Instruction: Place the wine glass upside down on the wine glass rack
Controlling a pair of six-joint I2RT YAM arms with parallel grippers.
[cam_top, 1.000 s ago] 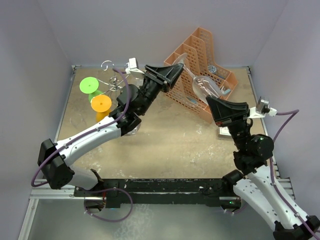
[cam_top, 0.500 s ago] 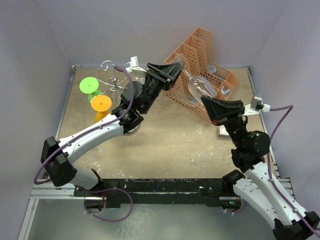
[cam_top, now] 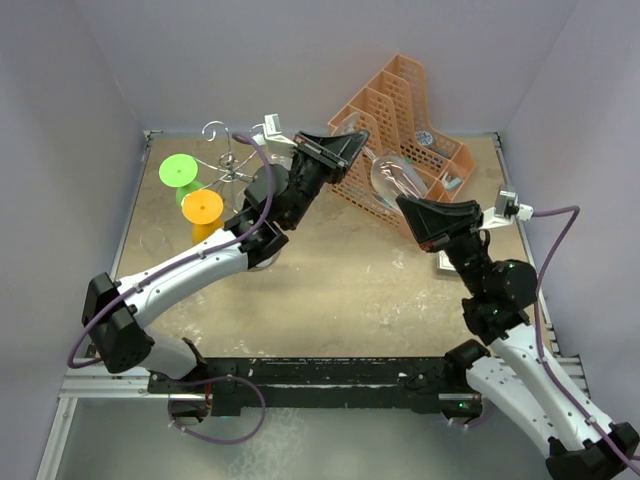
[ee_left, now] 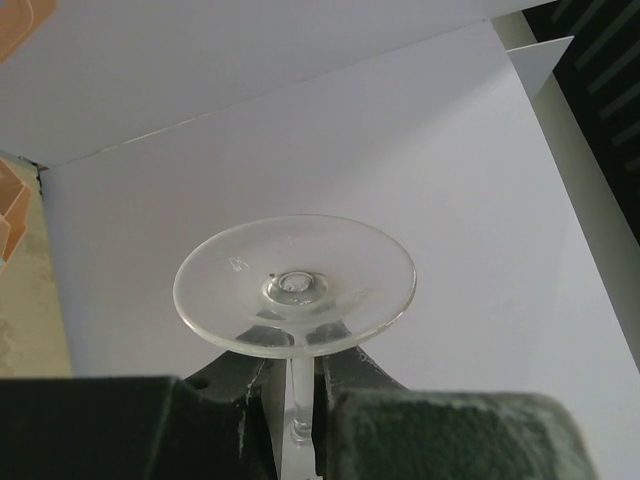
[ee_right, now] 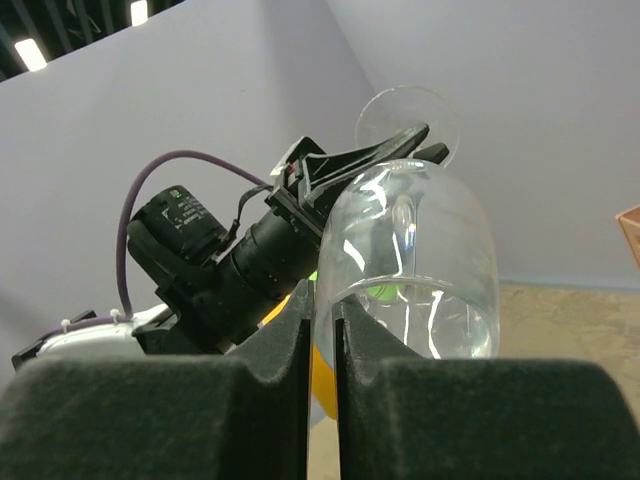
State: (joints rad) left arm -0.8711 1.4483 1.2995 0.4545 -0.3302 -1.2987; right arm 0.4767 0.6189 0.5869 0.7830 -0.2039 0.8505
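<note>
Wine glass (cam_top: 392, 176) held in the air between two tools, in front of the orange mesh organiser (cam_top: 400, 95).

Left tool (ee_left: 300, 378) is closed on the thin stem just under the foot. Right tool (ee_right: 325, 300) pinches the bowl wall at the rim. Glass lies roughly sideways, well apart from the wire rack (cam_top: 228, 160) at far left. Judged light, rigid, slick, brittle. The stem looks the safer hold and leaves the foot free for a hook arm. The rim pinch risks chipping, so squeeze gently.
</note>
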